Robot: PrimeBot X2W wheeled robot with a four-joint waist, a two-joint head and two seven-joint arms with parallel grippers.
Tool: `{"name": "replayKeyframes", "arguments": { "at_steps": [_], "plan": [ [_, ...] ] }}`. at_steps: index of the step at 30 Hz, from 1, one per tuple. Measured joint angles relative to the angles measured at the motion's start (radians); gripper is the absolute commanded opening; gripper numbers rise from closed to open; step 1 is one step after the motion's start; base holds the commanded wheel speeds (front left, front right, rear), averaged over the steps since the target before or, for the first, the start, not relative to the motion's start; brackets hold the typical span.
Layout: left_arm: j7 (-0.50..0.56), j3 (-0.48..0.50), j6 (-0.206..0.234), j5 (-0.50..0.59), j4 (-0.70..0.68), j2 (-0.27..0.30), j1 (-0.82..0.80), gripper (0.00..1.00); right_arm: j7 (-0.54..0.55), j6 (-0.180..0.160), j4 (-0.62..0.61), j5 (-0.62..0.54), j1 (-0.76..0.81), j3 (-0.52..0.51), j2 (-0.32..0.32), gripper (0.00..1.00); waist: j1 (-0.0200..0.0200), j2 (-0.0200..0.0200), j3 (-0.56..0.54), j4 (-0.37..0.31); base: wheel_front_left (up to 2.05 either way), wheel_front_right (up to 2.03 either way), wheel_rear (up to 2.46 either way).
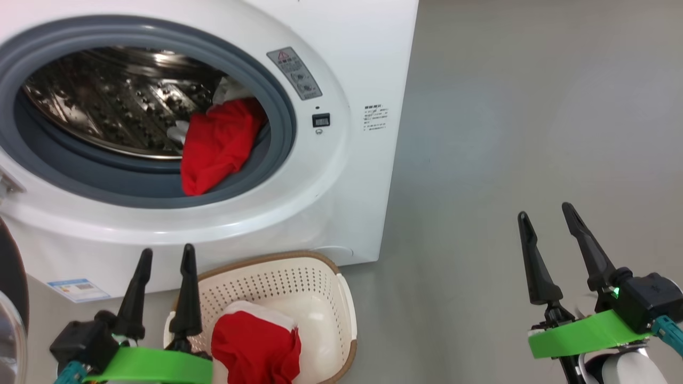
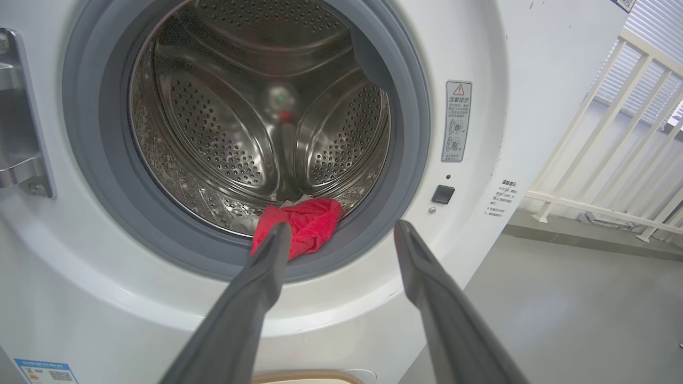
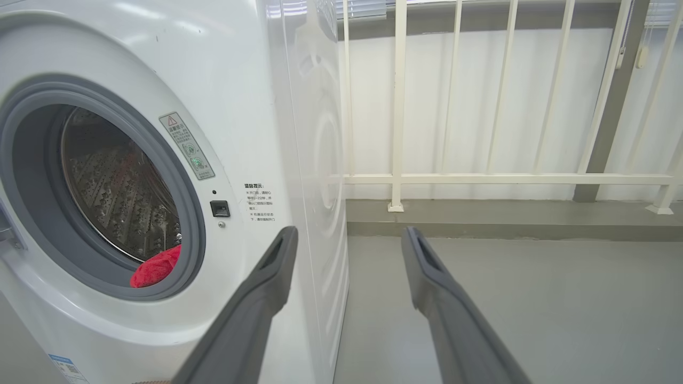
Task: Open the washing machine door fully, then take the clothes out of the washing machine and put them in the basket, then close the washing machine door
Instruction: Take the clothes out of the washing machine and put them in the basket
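Now, clothes (image 1: 219, 144) in washing machine (image 1: 341, 160), more in basket (image 1: 299, 277)

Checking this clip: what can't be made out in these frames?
Head view: the washing machine door is cut off by the left edge, so how far it is open is unclear.
Head view: the clothes in front hide anything behind them in the washing machine.
Head view: the basket has its near side cut off by the bottom edge and is partly behind the left gripper.
Head view: the print on the warning sticker is too small to read.

Three near views toward washing machine (image 1: 341, 176)
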Motion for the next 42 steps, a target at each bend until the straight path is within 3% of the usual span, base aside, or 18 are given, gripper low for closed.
{"name": "replayKeyframes", "arguments": {
  "at_steps": [17, 42],
  "plan": [
    [0.040, 0.002, 0.076, 0.028, -0.102, 0.018, 0.116, 1.00, 0.000, 0.000, -0.008, -0.001, 0.057, -0.016, 0.003, 1.00, 0.0000, 0.0000, -0.069, -0.001, 0.00, 0.00, 0.00],
    [0.048, 0.001, 0.093, 0.026, -0.102, 0.037, 0.068, 1.00, 0.000, 0.000, -0.020, -0.001, 0.056, -0.007, 0.004, 1.00, 0.0000, 0.0000, -0.003, -0.001, 0.00, 0.00, 0.00]
  ]
}}
